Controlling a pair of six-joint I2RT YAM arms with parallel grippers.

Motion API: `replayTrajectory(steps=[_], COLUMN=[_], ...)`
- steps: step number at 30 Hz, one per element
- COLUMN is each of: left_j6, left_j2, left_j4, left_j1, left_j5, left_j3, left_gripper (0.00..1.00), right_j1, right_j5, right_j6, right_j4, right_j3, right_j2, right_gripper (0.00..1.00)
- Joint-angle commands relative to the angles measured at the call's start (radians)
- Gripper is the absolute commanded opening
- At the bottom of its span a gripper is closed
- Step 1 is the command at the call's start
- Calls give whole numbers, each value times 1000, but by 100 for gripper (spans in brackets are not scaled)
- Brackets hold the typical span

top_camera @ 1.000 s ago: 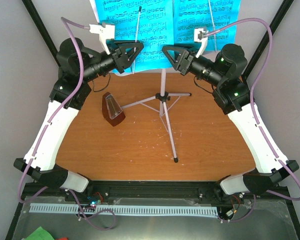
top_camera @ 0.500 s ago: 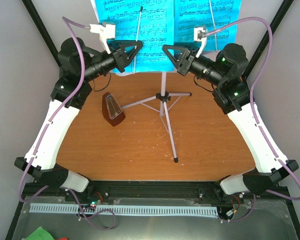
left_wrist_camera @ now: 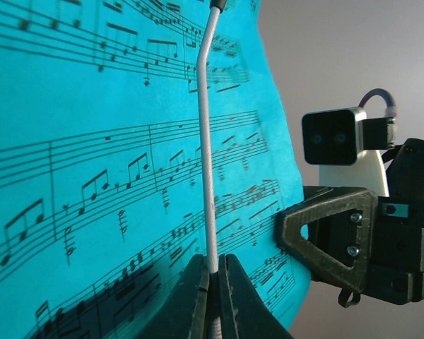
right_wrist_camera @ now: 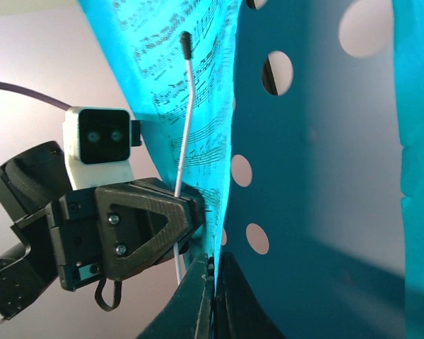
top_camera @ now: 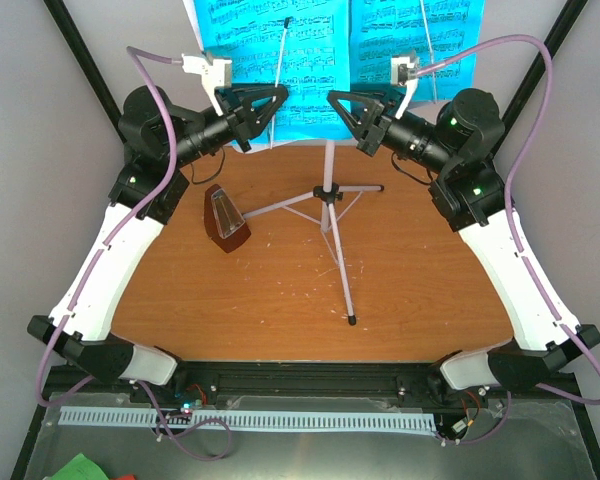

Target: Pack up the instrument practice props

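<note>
Now, likely freeing pages [top_camera: 250, 40] from the stand [top_camera: 326, 192].
Left gripper [left_wrist_camera: 212, 272] pinches the wire clip [left_wrist_camera: 203, 141], right gripper [right_wrist_camera: 213, 267] a page edge; next, let go of clip.

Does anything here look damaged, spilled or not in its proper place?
Nothing is spilled or broken. Only small things stand out: white scuffs on the table near the legs of the stand, and the left page seems to bow outward at its free edge. The metronome stands upright, apart from the stand.
</note>
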Motion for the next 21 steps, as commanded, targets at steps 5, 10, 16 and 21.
replayTrajectory(steps=[5, 10, 16, 21], left_j6=[-2, -21, -37, -44], left_j2=[-32, -33, -36, -38], left_j4=[48, 62, 67, 54], left_j1=[-10, -9, -9, -9], left_j5=[71, 74, 59, 20], left_j3=[-9, -9, -9, -8], left_gripper=[0, 0, 0, 24], right_j1=[-5, -5, -5, -5], right_j5=[78, 210, 313, 192], right_j6=[-187, -258, -293, -299], right_j4=[-10, -33, -19, 29], right_j3=[-40, -77, -147, -205], right_j2=[-131, -207, -312, -382], right_gripper=[3, 3, 3, 3])
